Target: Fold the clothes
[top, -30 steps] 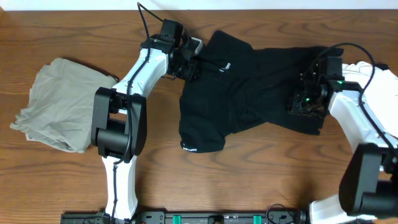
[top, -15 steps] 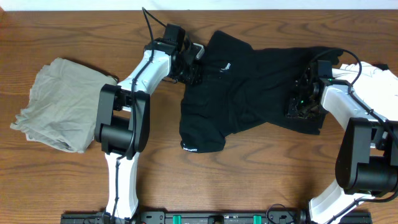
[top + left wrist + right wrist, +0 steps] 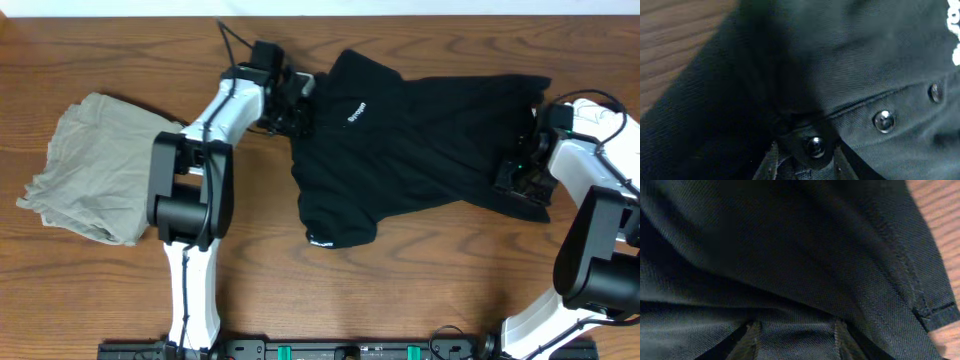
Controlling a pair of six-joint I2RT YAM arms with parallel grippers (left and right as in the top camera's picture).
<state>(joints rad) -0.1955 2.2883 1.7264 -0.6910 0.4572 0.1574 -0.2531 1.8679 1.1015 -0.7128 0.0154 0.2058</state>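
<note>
The black garment (image 3: 400, 150) with small white lettering lies spread across the middle of the table. My left gripper (image 3: 295, 108) is partly open at its collar edge at the upper left. The left wrist view shows the fingers (image 3: 805, 150) open over the black fabric (image 3: 865, 60) at a snap button. My right gripper (image 3: 522, 178) is shut on the garment's right edge. In the right wrist view the black cloth (image 3: 790, 245) fills the gap between the fingers (image 3: 795, 330). A grey-beige garment (image 3: 90, 165) lies crumpled at the left. A white garment (image 3: 605, 118) lies at the far right, partly under the right arm.
The wooden table (image 3: 450, 280) shows bare wood in front of the black garment. Its far edge runs along the top of the overhead view. Cables trail from both wrists. The arm bases stand at the near edge.
My right gripper has moved to the right with the black garment's edge, and the garment has shifted right and stretched flatter. My left gripper has stayed at the collar.
</note>
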